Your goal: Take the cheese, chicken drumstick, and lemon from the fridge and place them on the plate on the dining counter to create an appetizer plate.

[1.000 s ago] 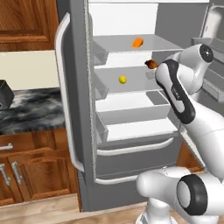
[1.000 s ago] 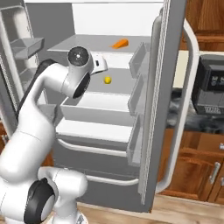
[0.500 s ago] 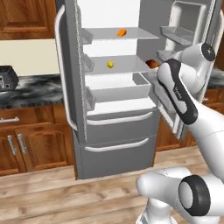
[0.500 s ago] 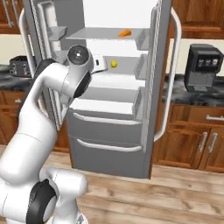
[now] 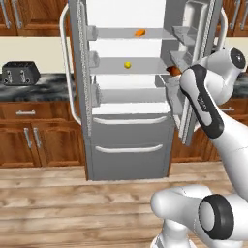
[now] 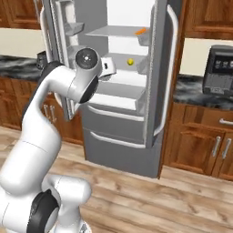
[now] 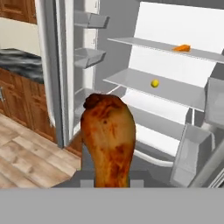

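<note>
My gripper (image 6: 109,68) is shut on the chicken drumstick (image 7: 109,135), a reddish-brown piece that stands large in the hand view and hides the fingertips. The drumstick (image 5: 173,70) peeks out beside my forearm, outside the fridge (image 5: 131,140) and in front of its open right door. Inside, the orange cheese (image 5: 140,33) lies on the top shelf. One shelf below it sits the yellow lemon (image 5: 127,64). The hand view looks into the white interior, with the cheese (image 7: 182,48) and the lemon (image 7: 154,83) well beyond the drumstick. The plate and the dining counter are out of view.
Both fridge doors stand open, with bins on their inner sides (image 5: 191,29). A black toaster (image 5: 20,72) sits on the wall counter left of the fridge. A dark coffee machine (image 6: 220,68) stands on the counter to its right. Brown cabinets and wooden floor surround it.
Both base views have shifted: the base has backed away and the fridge now looks smaller and farther off. The drumstick stays in my shut gripper.
</note>
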Tool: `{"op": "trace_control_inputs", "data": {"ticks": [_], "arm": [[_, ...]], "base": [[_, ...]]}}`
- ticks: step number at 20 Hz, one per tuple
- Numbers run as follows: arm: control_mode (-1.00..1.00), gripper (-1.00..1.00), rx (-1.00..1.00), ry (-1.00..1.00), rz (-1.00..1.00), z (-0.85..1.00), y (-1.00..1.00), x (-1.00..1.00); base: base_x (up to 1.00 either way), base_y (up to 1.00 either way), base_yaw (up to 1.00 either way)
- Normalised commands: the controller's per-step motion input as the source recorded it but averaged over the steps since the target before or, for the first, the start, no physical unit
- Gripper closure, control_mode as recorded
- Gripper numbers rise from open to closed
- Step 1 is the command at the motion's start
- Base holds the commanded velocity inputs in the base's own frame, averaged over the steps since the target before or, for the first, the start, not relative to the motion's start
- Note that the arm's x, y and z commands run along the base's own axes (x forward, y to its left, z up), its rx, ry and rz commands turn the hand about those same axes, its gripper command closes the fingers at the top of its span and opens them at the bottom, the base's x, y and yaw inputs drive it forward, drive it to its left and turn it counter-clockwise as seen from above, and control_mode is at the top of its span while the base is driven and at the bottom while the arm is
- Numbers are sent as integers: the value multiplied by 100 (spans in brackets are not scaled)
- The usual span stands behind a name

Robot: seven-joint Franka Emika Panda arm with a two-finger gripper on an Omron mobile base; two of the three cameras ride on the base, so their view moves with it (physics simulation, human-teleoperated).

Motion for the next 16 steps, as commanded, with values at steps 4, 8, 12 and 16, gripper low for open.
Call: {"op": "trace_control_inputs", "data": {"ticks": [4, 8, 12, 16], "arm": [[100, 100, 0, 0, 0, 0, 0, 0], [100, 100, 0, 0, 0, 0, 0, 0], [100, 100, 0, 0, 0, 0, 0, 0], [100, 100, 0, 0, 0, 0, 0, 0]], "base": [[-4, -35, 50], [0, -20, 62], [0, -17, 70], [-24, -17, 68]]}}
